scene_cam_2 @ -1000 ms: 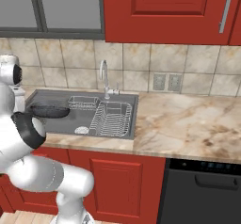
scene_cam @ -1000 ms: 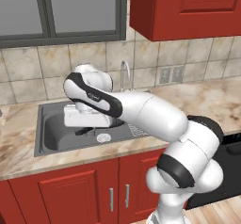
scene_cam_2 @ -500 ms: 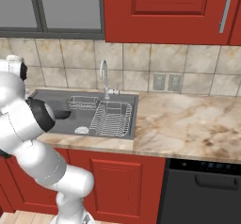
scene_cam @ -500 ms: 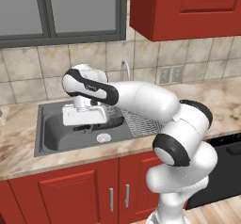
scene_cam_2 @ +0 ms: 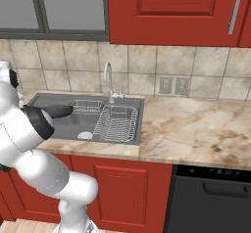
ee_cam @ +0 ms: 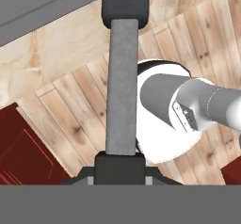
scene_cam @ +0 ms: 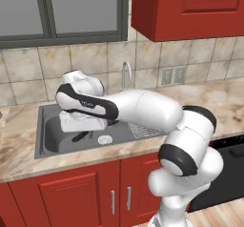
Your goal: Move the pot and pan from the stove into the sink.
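The white arm's hand (ee_cam: 120, 159) is clamping tight on the long thin handle of the small dark grey frying pan (scene_cam_2: 58, 111), over the rectangular stainless steel sink (scene_cam_2: 117, 139) at middle left of the frame.

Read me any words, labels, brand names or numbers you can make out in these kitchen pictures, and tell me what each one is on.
No text can be read.
Small dark marking on the arm's wrist: too blurred to read.
Bluish marks on the dishwasher's panel: too small to read.
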Motion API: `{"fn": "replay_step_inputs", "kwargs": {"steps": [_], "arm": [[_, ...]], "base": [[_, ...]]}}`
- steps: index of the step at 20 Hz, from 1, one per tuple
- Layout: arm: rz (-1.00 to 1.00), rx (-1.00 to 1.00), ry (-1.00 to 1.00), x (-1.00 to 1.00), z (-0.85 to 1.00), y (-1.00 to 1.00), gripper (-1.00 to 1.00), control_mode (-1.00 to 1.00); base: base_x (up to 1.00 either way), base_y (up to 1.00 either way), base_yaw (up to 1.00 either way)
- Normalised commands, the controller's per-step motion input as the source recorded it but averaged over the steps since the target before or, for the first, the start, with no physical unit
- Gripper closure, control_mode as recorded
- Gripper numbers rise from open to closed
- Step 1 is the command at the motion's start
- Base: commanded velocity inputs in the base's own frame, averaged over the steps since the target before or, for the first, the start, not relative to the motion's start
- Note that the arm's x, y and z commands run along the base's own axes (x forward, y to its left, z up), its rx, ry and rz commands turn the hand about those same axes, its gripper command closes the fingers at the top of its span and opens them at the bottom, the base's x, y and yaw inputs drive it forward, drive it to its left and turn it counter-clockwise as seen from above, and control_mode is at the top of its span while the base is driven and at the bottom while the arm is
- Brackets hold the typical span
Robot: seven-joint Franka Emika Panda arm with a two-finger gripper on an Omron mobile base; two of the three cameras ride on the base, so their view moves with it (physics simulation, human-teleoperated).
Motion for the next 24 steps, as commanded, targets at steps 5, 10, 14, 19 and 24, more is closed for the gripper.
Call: {"fn": "replay_step_inputs", "kwargs": {"steps": [5, 10, 14, 19, 24], "arm": [[0.00, -0.04, -0.26, 0.04, -0.20, 0.00, 1.00, -1.00], [-0.02, 0.06, -0.08, 0.20, -0.10, 0.00, 1.00, -1.00], [0.00, 0.01, 0.00, 0.00, 0.00, 0.00, 1.00, -1.00], [-0.05, 0.00, 0.07, 0.29, -0.03, 0.07, 1.00, -1.00], [-0.07, 0.01, 0.16, 0.40, -0.05, 0.07, 1.00, -1.00]], "base": [[0.00, 0.00, 0.00], [0.00, 0.00, 0.00], [0.00, 0.00, 0.00], [0.00, 0.00, 0.00], [0.00, 0.00, 0.00]]}}
